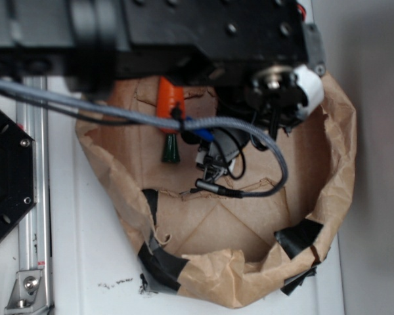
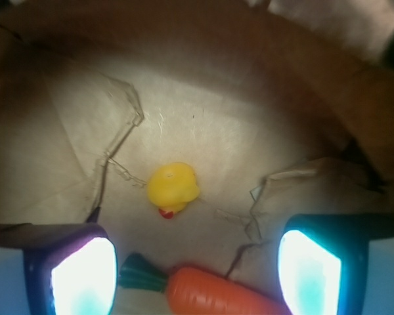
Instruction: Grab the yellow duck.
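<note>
- The yellow duck (image 2: 173, 189) lies on the brown paper floor of the paper bag (image 2: 262, 118), seen from the wrist camera; its red-orange beak points toward the bottom of that view.
- In the wrist view the duck sits between the two gripper fingers but farther into the bag than their tips, touching neither.
- The gripper (image 2: 196, 272) stands wide apart: one finger (image 2: 79, 275) at the lower left, the other at the lower right, with bare paper and toys in the gap and nothing held.
- A toy carrot (image 2: 217, 292), orange with a green stem, lies across the bottom of the wrist view between the fingers, just below the duck and apart from it.
- From the exterior camera the arm (image 1: 184, 33) reaches over the crumpled bag (image 1: 335, 170), whose rim is patched with black tape (image 1: 301, 235).
- There the carrot (image 1: 169, 105) shows partly under the arm, its green end pointing down; a grey braided cable (image 1: 262, 141) crosses in front.
- The duck cannot be made out in the exterior view; the arm hides that part of the bag.
</note>
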`<action>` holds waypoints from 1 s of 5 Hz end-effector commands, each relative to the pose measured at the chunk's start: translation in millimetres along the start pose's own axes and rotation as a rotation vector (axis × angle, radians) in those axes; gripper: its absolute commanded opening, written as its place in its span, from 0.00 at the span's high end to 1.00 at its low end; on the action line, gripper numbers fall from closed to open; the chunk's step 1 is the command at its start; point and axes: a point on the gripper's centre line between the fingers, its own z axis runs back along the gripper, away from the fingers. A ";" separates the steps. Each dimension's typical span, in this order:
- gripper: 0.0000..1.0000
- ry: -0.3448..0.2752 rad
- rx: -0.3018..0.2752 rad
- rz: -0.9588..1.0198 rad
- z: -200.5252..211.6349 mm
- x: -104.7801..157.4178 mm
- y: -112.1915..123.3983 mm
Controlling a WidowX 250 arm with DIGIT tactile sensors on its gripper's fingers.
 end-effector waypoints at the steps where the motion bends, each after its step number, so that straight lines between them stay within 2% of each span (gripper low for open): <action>1: 0.00 -0.046 0.029 -0.017 12.5 6.4 -2.4; 2: 0.00 -0.046 0.029 -0.017 12.5 6.4 -2.4; 3: 0.00 -0.123 0.008 0.051 -8.3 -10.7 14.5; 4: 0.00 -0.116 0.011 0.112 -22.5 -14.4 27.1; 5: 0.00 -0.098 0.013 0.117 -29.8 -13.5 27.7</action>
